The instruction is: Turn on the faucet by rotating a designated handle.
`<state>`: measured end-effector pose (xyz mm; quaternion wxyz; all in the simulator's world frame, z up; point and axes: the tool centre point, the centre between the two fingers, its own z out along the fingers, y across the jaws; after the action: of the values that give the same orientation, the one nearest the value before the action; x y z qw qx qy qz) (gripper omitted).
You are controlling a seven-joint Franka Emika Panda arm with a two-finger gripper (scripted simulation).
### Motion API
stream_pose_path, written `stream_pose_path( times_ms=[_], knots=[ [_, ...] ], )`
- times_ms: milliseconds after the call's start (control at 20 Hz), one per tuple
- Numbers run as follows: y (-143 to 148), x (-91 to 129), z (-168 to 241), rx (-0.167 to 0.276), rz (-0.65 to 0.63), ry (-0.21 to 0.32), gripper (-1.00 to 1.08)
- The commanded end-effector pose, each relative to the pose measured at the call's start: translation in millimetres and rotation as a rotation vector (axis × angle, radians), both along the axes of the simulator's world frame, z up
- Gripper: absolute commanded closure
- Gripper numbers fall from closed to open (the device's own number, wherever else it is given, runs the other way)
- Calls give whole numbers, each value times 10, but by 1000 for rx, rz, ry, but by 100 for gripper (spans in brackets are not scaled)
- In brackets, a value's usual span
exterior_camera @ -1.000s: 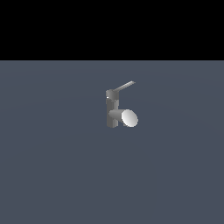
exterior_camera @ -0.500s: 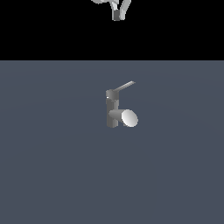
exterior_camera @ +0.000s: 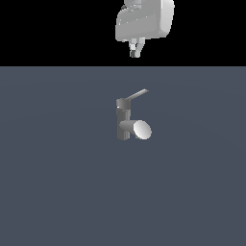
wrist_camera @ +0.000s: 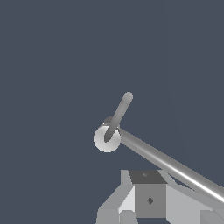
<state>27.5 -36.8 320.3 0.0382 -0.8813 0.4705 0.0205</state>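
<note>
The faucet (exterior_camera: 124, 120) is a small grey upright post on the dark floor, and its short thick spout (exterior_camera: 139, 129) ends in a pale round face. The handle (exterior_camera: 139, 94), a thin light-grey lever, sticks out from the post's top cap toward the exterior view's right. My gripper (exterior_camera: 135, 52) hangs well above the handle, apart from it, with its fingers close together and nothing between them. In the wrist view the faucet (wrist_camera: 107, 139) lies beyond my gripper (wrist_camera: 148, 183). A thin bar and a long shiny bar run out from it; I cannot tell which is the handle.
The faucet stands alone on a flat dark blue-grey floor (exterior_camera: 57, 182). Nothing else is in view.
My gripper has come down into the exterior view from the top edge, first the fingertips, now the whole hand. The faucet and its handle have not moved.
</note>
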Motion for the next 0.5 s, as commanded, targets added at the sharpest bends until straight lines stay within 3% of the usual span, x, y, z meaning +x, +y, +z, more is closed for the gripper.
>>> stream_pose_path(
  times_ms=[0, 450],
  knots=[
    [-56, 153, -203, -9, -72, 5, 108],
    [-255, 570, -916, -51, -297, 18, 108]
  ],
)
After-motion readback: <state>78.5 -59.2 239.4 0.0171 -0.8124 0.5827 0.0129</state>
